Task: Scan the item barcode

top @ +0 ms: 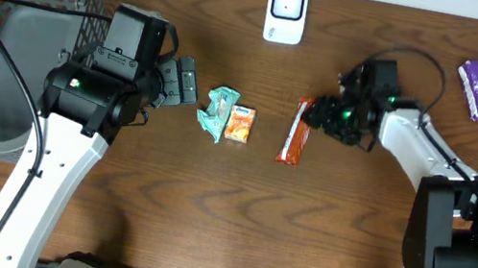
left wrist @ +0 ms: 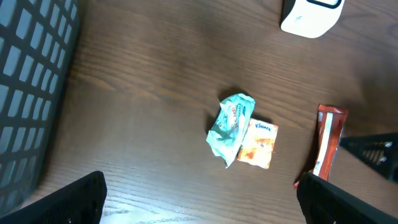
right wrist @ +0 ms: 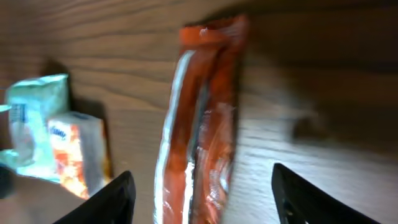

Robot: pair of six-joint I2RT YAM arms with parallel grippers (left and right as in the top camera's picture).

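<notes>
Now: right gripper (right wrist: 202,193) part open over orange snack bar (top: 295,131), fingers (right wrist: 112,202) either side, no contact. Probably lined up for pickup. Bar flat on table (top: 207,207), just right of teal packet (top: 218,113) and small orange packet (top: 240,123). Scanner (top: 286,10) at far edge, so bar likely needs lifting toward it. Left gripper (top: 187,82) open, empty, left of packets.

Scanner (left wrist: 309,15) was cut off by top edge, left wrist view. Red wrapper (right wrist: 202,124) was blurred, lower end cropped, right wrist view. Its print stayed unreadable across 3 views.
</notes>
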